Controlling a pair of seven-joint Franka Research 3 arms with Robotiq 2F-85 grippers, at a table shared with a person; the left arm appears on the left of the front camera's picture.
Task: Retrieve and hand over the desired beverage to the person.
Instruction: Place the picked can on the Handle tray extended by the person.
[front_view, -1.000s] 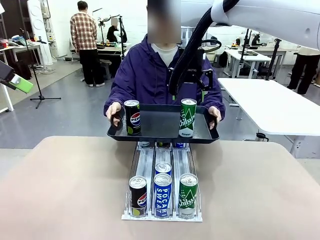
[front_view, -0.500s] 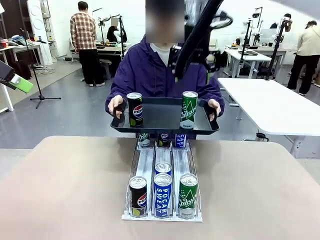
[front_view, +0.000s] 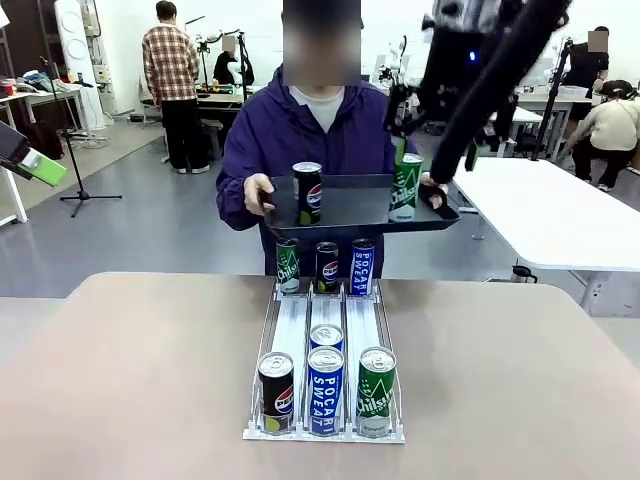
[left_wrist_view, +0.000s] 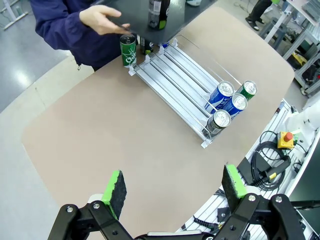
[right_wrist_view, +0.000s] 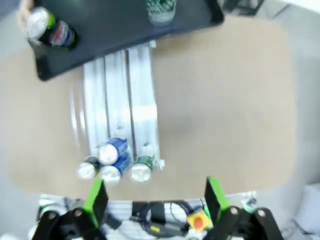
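both pincers (left_wrist_view: 172, 192) (right_wrist_view: 152, 197) released, empty; cans (front_view: 325, 390) in the rack: rigid, smooth, likely slippery; grip mid-body.

I am seeing the left gripper (left_wrist_view: 172, 187) hanging high, jaws standing wide apart, nothing between the pads. The right gripper (right_wrist_view: 156, 196) is likewise gaping and empty; right arm (front_view: 490, 70) is reaching across upper frame.

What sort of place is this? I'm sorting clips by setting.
Probably a robotics lab, staged as a drink counter: white worktables with robot arms behind, a camera stand, and a can dispenser rack on the table.
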